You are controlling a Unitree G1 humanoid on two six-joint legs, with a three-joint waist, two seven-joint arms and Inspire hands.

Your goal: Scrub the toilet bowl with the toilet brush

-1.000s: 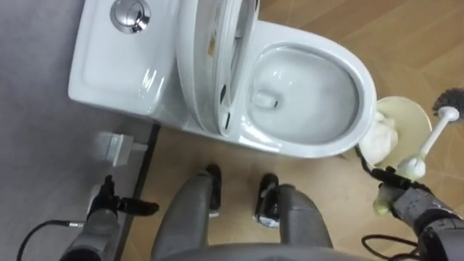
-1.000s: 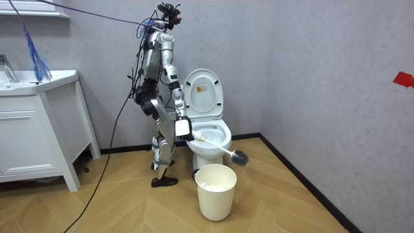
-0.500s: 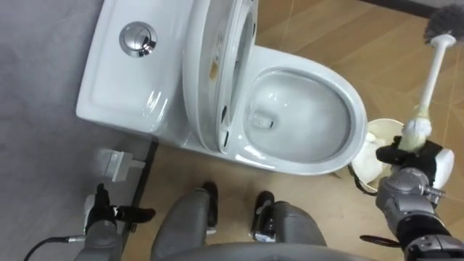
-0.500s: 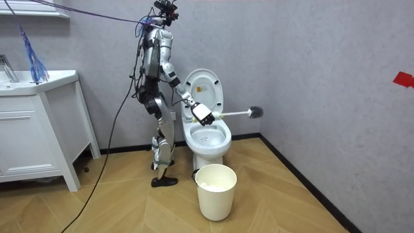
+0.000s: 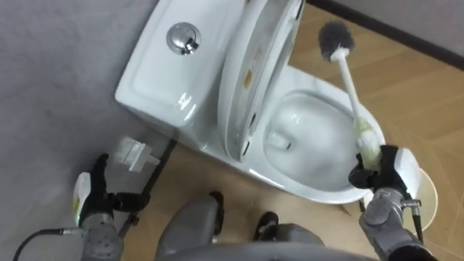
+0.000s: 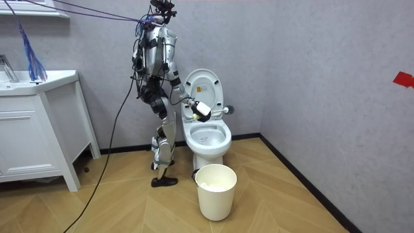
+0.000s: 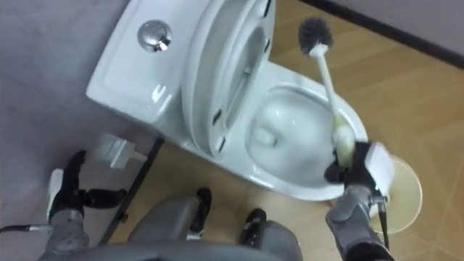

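The toilet (image 5: pixel 156 80) is standing against the grey wall with its lid (image 5: pixel 257 72) and seat tipped up, leaving the bowl open. The robot is standing right beside it, on the room view's left, holding its head upright. A pale waste bin (image 6: pixel 215 191) is sitting on the wooden floor just in front of the toilet, with something white lying inside.

The toilet brush (image 5: pixel 349 81) is being held in the air above the bowl, its white handle slanting across the opening. Its dark bristle head is hanging over the far side, close to the raised lid and clear of the porcelain.

The right hand (image 5: pixel 380 174) is hovering at the near rim, its fingers wrapping tightly round the brush's grip. The left hand (image 5: pixel 93 199) is hanging low by the wall beside the tank, its fingers loosely spread and carrying nothing.
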